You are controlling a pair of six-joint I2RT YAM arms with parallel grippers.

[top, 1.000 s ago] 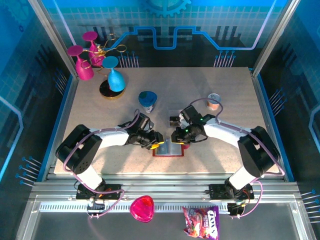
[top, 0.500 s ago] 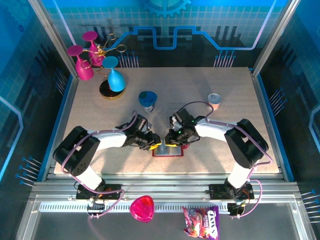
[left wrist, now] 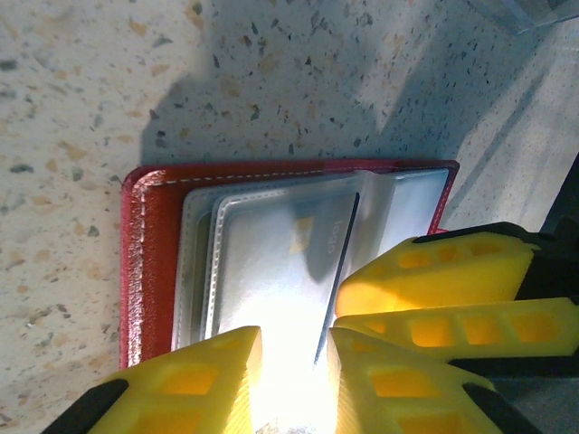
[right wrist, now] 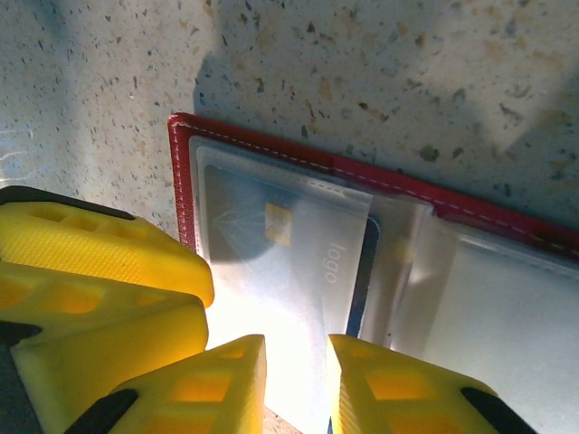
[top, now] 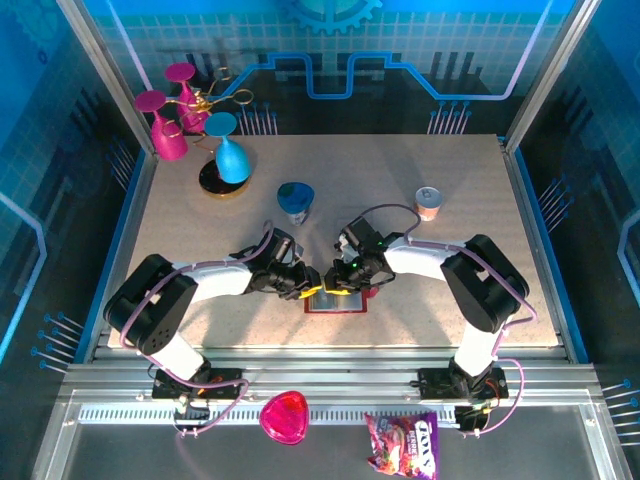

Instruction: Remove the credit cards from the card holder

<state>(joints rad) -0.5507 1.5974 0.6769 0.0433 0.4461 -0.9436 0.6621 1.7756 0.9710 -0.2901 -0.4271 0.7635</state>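
Speckled table (top: pixel 200 250), card holder (top: pixel 337 303) lying open near the front edge, centre — red cover down, clear pockets (left wrist: pixel 398 194) up. Pale credit card (right wrist: pixel 271 240) with a chip and "logo" print sits inside one of them; dark edge of a second card (right wrist: pixel 361 271) just behind it. Left gripper (left wrist: pixel 294 380) and right gripper (right wrist: pixel 297 384) meet over the holder, fingers side by side, jaws a narrow gap apart across the pocket edge — glare hides contact, can't tell if either pinches anything.

Card holder (left wrist: pixel 145 262): matt leather-look w/ glossy plastic pockets (left wrist: pixel 271 262).
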